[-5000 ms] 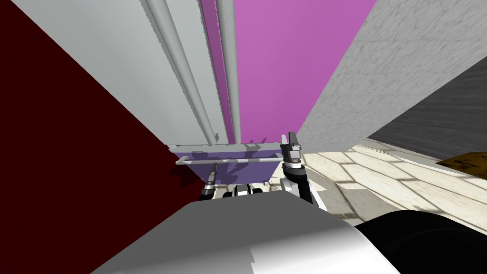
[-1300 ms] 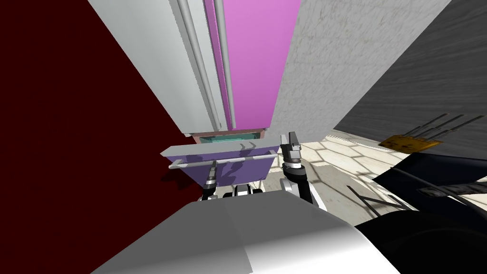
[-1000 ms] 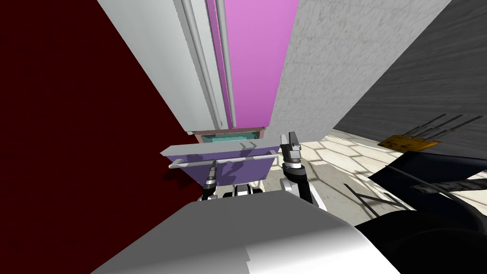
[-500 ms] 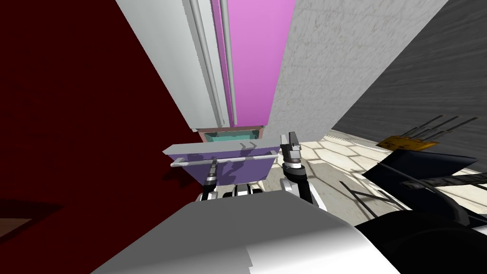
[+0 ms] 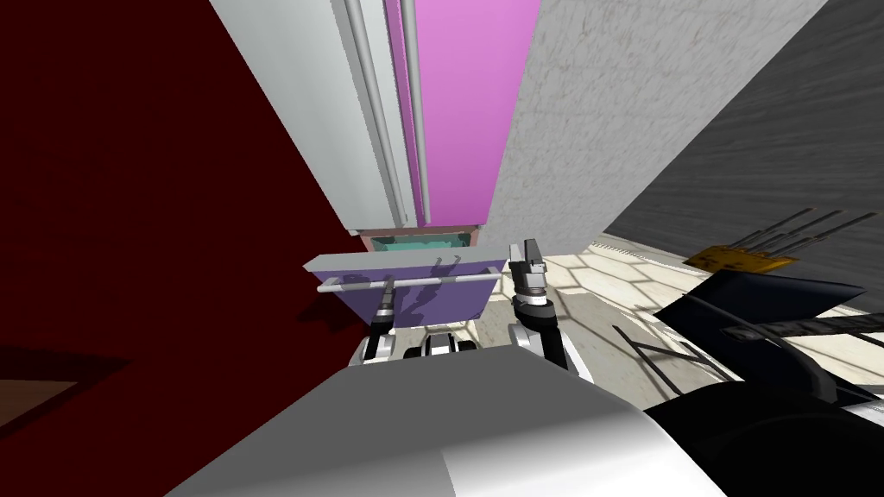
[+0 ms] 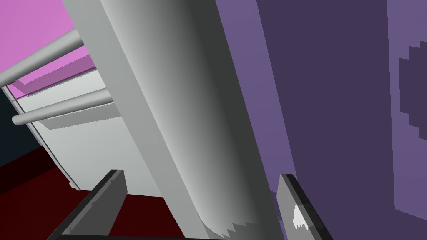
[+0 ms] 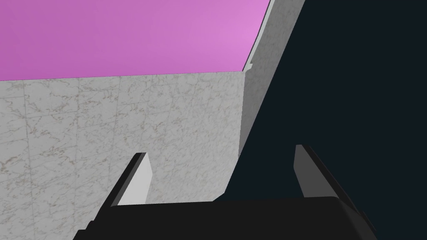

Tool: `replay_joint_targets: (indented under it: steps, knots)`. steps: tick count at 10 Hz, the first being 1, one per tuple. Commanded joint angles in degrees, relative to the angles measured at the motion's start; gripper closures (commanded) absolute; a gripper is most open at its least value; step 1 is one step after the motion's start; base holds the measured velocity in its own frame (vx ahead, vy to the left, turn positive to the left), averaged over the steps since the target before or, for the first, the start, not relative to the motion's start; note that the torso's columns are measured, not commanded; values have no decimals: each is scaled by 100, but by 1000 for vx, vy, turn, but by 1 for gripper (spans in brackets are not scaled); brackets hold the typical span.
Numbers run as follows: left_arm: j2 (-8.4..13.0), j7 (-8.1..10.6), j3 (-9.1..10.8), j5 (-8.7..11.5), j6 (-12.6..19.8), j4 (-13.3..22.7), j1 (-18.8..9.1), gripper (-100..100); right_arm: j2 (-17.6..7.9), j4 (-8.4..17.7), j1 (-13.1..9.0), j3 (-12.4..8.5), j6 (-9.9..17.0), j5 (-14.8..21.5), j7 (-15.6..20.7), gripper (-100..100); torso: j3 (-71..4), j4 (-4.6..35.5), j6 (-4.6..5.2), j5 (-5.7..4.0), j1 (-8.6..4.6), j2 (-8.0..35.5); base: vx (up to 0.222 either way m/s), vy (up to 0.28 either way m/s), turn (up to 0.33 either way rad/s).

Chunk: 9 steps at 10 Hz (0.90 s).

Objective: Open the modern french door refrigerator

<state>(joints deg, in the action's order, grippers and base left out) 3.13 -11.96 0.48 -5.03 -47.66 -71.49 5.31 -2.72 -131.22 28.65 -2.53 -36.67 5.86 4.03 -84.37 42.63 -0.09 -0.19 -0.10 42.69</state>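
**Purple drawer front [image 5: 406, 304] pulled proud; left hand [image 6: 201, 177] at its bar**

Obs: the refrigerator [image 5: 337, 129] stands dead ahead of you. Its two upper doors, the grey one and the magenta door [image 5: 457, 112], are shut. The lower drawer sits out from the body, with a teal interior [image 5: 420, 242] showing behind it.

Left hand: spread, one finger on either side of the grey handle bar [image 6: 187, 125]. It is not clamped, and there is a gap on one side. It sits a little left of the bar's middle.

Right hand [image 5: 527, 251]: spread, holding nothing, raised just beside the drawer's right end.

Judgement: the step in hand is drawing the drawer out.
- Pull square to the drawer front, along its slide.
- Keep the bar seated deep between the fingers, since a loose hook can slip off the tips.
- Go slowly, because an off-centre pull may rack the drawer.
- Hold your right hand clear of the drawer's corner.
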Motion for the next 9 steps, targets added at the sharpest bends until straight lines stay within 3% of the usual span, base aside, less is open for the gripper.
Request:
replay_joint_targets:
  steps: [1, 3, 4, 9]
  knots:
    - [30, 20, 35, 3, 398, -193, -294, -100, 0, 0, 0, 0, 0, 0, 0, 0, 6, 14, -2, -9, -7, 12, -83, -15, 21]
    - [34, 52, 11, 1, 506, -196, -178, -100, 0, 0, 0, 0, 0, 0, 0, 0, 17, 38, -2, -21, -17, 31, -27, 1, 0]
    - [31, 53, 9, 1, 528, -169, -168, 0, 0, 0, 0, 0, 0, 0, 0, 0, 11, 19, 1, -11, -15, 17, 0, 0, 0]
    - [27, 59, 5, 2, 582, -107, -113, 0, 0, 0, 1, 0, 0, 0, 0, 0, -17, -26, 10, 13, 5, -34, 0, 0, 0]
